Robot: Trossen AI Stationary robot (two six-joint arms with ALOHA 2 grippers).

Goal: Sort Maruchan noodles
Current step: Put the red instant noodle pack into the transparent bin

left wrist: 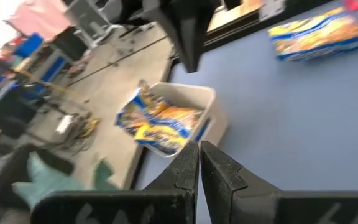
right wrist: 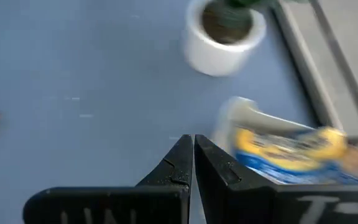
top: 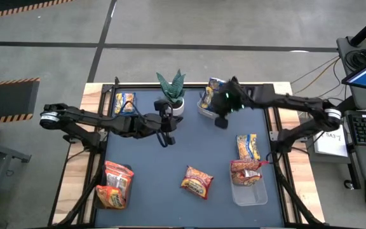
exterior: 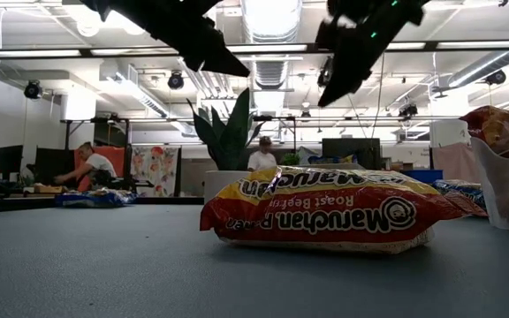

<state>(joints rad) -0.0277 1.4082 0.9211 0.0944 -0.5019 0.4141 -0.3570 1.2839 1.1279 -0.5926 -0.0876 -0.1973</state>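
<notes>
Both grippers hover mid-desk, left [top: 165, 141] and right [top: 221, 122], fingers closed on nothing; a packet [top: 197, 182] lies near the front edge.

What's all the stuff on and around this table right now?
Loose orange-red noodle packet: one, middle of the mat toward the near edge.
Loose yellow-and-blue packet: one, right side of the mat.
Loose yellow-and-blue packet, far left: one, far left corner.
Bin with yellow-and-blue packets: one, clear, far edge, right of the plant.
Bin with an orange-red packet: one, clear, near right corner.
Orange-red packets, near left: a pile, count unclear, near left corner.
Potted plant: one, green in a white pot, far centre.
Blue mat: one, covers the table.
People: two, in the room behind.
Left gripper: shut, empty, above the mat left of centre.
Right gripper: shut, empty, by the far bin.
</notes>
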